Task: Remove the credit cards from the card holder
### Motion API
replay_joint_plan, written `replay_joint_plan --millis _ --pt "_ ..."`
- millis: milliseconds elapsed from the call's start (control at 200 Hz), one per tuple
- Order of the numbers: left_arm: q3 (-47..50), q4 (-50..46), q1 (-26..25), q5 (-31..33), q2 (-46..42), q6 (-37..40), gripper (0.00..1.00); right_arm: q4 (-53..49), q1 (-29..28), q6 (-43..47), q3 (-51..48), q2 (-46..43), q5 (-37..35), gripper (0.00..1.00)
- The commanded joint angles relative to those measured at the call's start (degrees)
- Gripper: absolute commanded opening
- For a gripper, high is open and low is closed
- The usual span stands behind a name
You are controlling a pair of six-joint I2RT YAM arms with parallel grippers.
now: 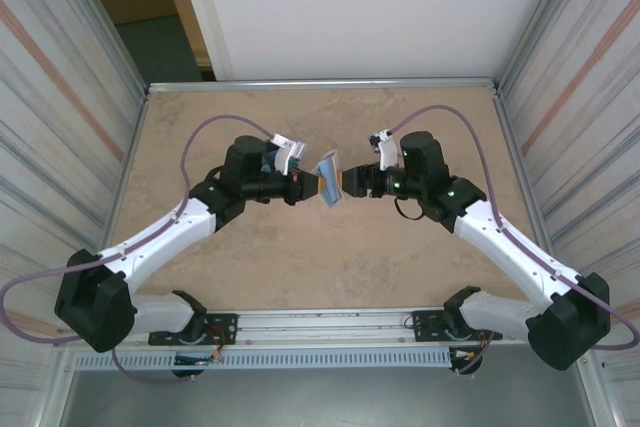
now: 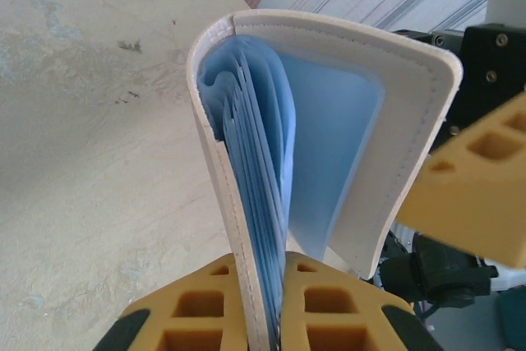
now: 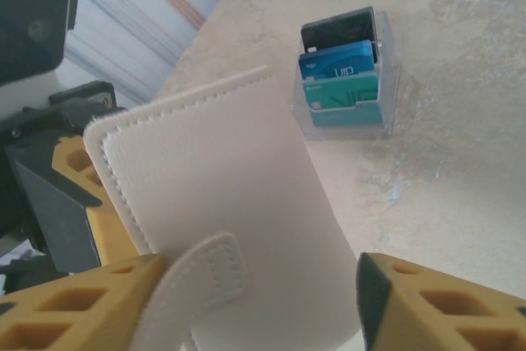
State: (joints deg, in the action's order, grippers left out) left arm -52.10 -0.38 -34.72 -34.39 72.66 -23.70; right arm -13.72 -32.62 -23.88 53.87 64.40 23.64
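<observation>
The card holder (image 1: 328, 190) hangs above the table's middle between both arms, folded open, beige outside and pale blue inside (image 2: 329, 121). My left gripper (image 2: 261, 265) is shut on one cover together with its blue pocket leaves. The other cover, with its strap tab (image 3: 193, 285), lies between the fingers of my right gripper (image 3: 259, 285), which stands open; its right finger (image 3: 444, 302) is clear of the cover. Three credit cards (image 3: 341, 76), black, blue and teal, stand in a clear plastic stand on the table beyond.
The clear stand (image 3: 386, 113) sits on the beige table (image 1: 300, 267) close to the left arm's side. Ribbed walls (image 1: 60, 117) close in the table on both sides, and a white panel stands at the back.
</observation>
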Motion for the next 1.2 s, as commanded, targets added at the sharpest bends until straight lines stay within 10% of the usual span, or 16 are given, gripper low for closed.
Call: replay_joint_plan --millis 0,301,737,1193 --pt "-3.11 -2.61 1.22 -5.15 -1.97 1.39 0.0 -2.09 -0.68 5.07 1.77 -1.56 0.77 0.72" --pt "-4.95 -4.93 3.02 -8.3 -0.84 0.21 0.0 -6.07 -7.2 11.54 3.05 -0.37 -10.82 0.92" --pt "-4.88 -3.03 3.35 -12.88 0.23 -1.87 0.0 -5.19 -9.04 12.19 4.74 4.06 -12.87 0.9" --pt "-3.93 -0.92 3.88 -15.4 -0.02 -2.38 0.04 -0.22 -5.51 8.65 0.52 0.55 -6.52 0.48"
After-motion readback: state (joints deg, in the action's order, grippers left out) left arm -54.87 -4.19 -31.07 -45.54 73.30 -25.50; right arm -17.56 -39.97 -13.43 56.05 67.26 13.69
